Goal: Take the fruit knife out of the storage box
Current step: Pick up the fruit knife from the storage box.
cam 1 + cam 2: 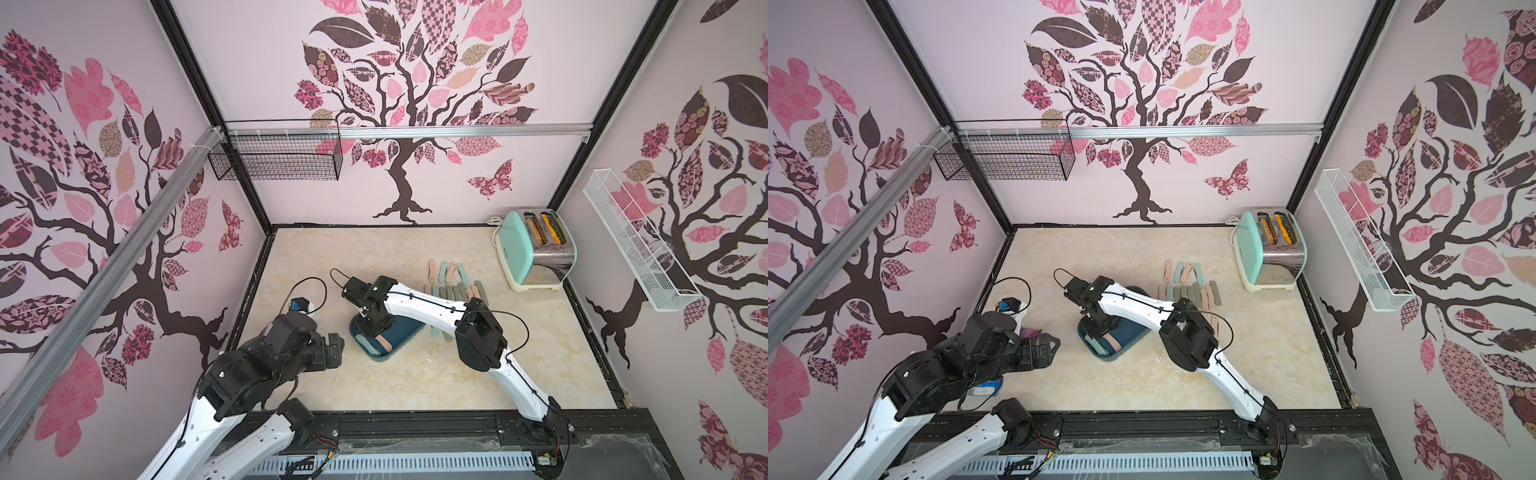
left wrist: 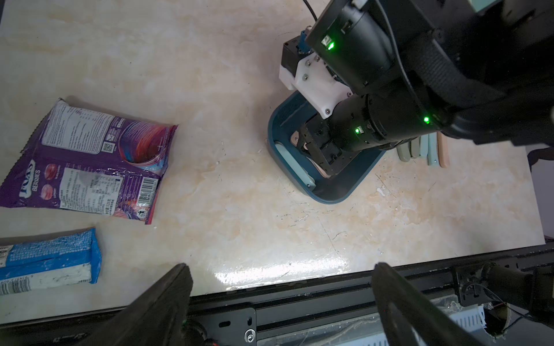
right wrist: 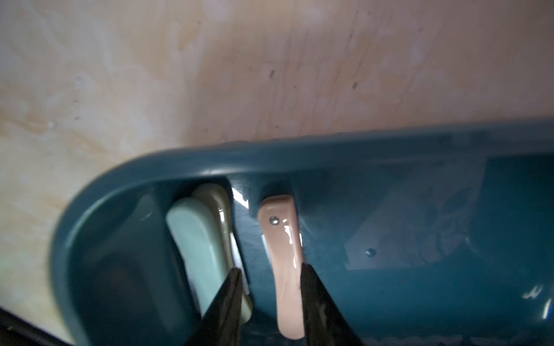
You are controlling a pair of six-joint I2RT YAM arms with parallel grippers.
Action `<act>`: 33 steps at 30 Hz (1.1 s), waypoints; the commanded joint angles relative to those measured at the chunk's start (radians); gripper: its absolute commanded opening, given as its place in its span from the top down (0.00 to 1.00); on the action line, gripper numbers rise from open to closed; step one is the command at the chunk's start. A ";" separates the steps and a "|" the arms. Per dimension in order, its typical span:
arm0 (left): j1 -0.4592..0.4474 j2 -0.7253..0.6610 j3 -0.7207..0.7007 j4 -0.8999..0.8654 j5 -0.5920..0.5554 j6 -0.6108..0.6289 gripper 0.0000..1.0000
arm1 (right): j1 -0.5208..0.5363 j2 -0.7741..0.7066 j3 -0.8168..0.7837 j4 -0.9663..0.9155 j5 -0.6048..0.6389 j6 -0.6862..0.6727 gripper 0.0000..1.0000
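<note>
Teal storage box (image 3: 209, 158) on the table (image 1: 415, 374) has your right gripper (image 3: 271, 268) down inside it. The jaws are partly apart either side of the pink fruit knife (image 3: 283, 254) lying on its floor, nothing pinched as far as I can see, so the grab and lift-out are both left, and the left gripper (image 2: 281, 265) has its jaws wide apart and empty. Count: one pink and what looks like two pale green knives (image 3: 195, 239) in the box, four in the far row (image 1: 442, 269) on the table, near row (image 1: 451, 291) half hidden by the arm.

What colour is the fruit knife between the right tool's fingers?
Pale pink fruit knife; right wrist view.
</note>
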 commanded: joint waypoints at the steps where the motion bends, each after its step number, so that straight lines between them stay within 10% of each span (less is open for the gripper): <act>1: 0.004 0.000 -0.005 -0.038 -0.022 -0.022 0.02 | -0.008 0.007 0.015 -0.018 0.071 -0.014 0.64; 33: 0.003 0.037 -0.062 0.023 0.004 -0.015 0.02 | -0.009 -0.108 -0.129 0.074 -0.032 -0.015 0.57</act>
